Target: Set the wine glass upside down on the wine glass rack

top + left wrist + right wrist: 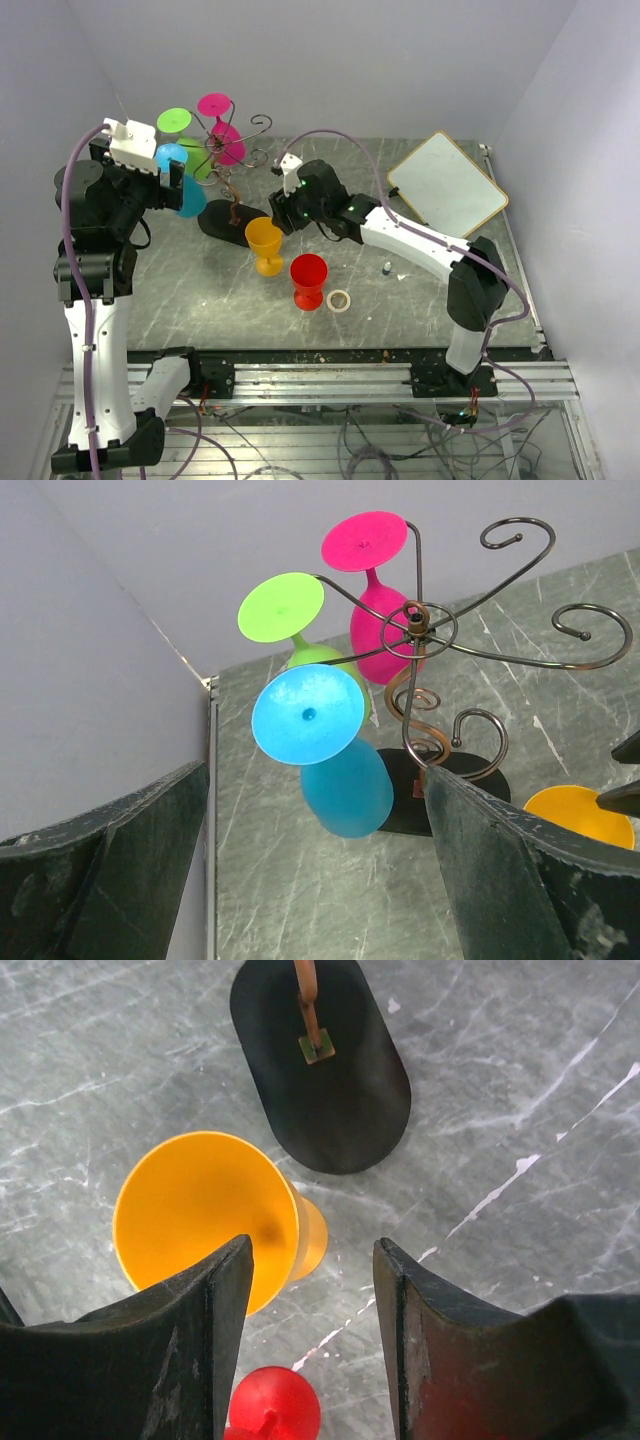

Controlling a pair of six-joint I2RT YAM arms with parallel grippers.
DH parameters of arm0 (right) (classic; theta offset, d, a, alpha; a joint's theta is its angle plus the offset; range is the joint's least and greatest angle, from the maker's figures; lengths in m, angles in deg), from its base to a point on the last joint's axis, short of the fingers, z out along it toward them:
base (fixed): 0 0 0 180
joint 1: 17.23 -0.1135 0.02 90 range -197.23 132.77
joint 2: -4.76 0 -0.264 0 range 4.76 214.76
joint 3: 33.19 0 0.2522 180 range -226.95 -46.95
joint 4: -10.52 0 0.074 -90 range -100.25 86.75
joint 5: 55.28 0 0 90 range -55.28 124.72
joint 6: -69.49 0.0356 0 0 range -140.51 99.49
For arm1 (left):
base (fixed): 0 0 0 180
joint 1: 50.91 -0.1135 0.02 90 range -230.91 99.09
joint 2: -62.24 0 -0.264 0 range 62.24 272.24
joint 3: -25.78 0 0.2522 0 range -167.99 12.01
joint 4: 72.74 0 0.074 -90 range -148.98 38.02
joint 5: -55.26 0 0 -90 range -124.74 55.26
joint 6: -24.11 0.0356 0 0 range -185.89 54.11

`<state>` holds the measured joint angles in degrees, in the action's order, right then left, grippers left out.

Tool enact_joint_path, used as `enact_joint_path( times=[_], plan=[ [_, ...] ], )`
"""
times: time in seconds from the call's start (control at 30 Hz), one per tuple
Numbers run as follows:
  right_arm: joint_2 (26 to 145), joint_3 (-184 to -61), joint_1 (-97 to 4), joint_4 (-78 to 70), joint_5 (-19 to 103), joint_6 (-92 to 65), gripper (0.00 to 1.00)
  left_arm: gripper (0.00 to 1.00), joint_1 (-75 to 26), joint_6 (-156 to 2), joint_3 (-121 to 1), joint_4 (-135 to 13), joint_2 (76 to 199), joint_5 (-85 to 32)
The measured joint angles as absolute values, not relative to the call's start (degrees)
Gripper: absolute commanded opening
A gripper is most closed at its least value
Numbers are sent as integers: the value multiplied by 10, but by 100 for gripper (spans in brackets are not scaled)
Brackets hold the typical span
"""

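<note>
The wine glass rack [237, 170] is a dark wire tree on a black oval base [330, 1070]. A blue glass [345, 785], a green glass [282, 608] and a pink glass [378, 605] hang upside down from its arms [415, 630]. My left gripper [172, 190] is open and empty, with the blue glass just beyond its fingers [120, 870]. An orange glass [264, 243] stands upright in front of the base, with a red glass [308, 280] nearer. My right gripper [283, 215] is half open, closing and still empty just above the orange glass [200, 1215], whose rim is beside the left finger [170, 1350].
A white board [447, 185] lies at the back right. A small white ring [339, 300] lies beside the red glass [275, 1405], and a tiny dark object [387, 268] lies under the right arm. White walls close in the left, back and right.
</note>
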<state>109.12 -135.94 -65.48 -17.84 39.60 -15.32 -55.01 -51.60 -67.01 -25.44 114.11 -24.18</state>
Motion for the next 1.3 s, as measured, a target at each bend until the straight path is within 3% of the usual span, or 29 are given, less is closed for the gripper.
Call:
enact_joint_path(
  times=[0.17, 0.77, 1.13, 1.3],
  plan=[
    [1101, -1335, -660, -167, 389, -146, 44, 98, -551, -516, -668, -256, 1136, -242],
    [1101, -1296, -655, -153, 373, -160, 1, 99, -552, -504, -666, -258, 1127, -254],
    [1066, -1326, -533, -166, 424, -151, 0, 98, -552, -511, -683, -258, 1150, -256],
    [1008, -1332, -450, -170, 433, -149, 0, 92, -552, -551, -708, -264, 1171, -231]
  ],
)
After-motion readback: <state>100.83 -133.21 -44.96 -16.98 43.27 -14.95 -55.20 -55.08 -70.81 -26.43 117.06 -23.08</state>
